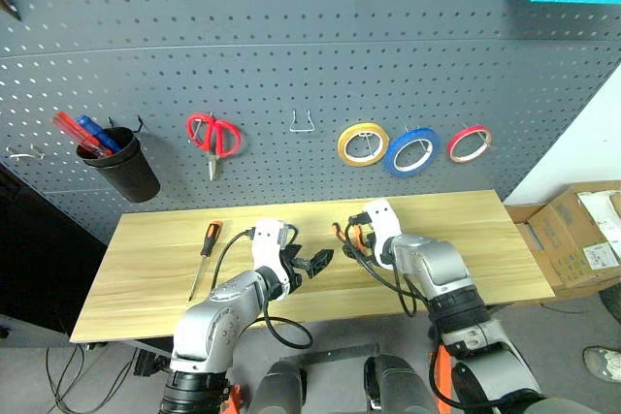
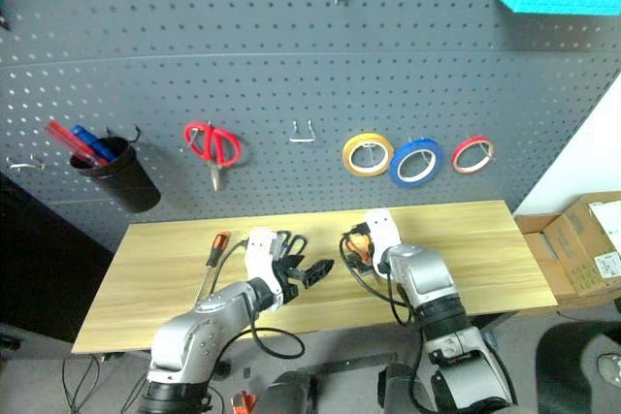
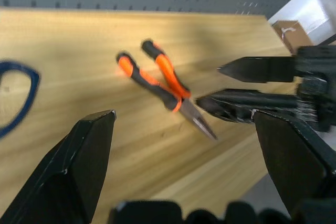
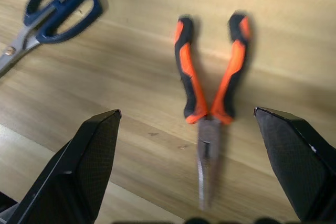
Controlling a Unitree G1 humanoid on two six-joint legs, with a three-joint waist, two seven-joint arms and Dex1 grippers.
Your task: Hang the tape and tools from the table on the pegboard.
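You've got both grippers low over the table point(image 1: 146, 269), and the pliers point(image 4: 210, 103) are your landmark. They lie flat on the wood near the middle of the tabletop, orange-and-black handles splayed in a V, the metal nose pointing toward the table's near edge.

Your right gripper point(image 4: 191, 177) hangs over the pliers with its fingers spread wide, one finger on each side of the tool, and nothing between them. From the left wrist camera you can see the tips of those right fingers just beside the pliers' nose.

Your left gripper point(image 1: 312, 264) sits to the left of the pliers, also spread wide and empty, pointing toward them across the wood.

The dark blue scissors point(image 4: 50, 11) lie on the table left of the pliers, close to your left gripper. The screwdriver point(image 1: 205, 254) lies further left of the pliers, well apart from them, its orange-and-black handle toward the pegboard point(image 1: 291, 65).

Up on the pegboard, behind and to the right of the pliers, the blue tape roll point(image 1: 408, 151) already hangs, between a yellow roll point(image 1: 363, 144) and a smaller red roll point(image 1: 470, 143). Red-handled scissors point(image 1: 213, 140) hang behind and to the left of the pliers, with a black cup point(image 1: 126, 167) of pens further left.
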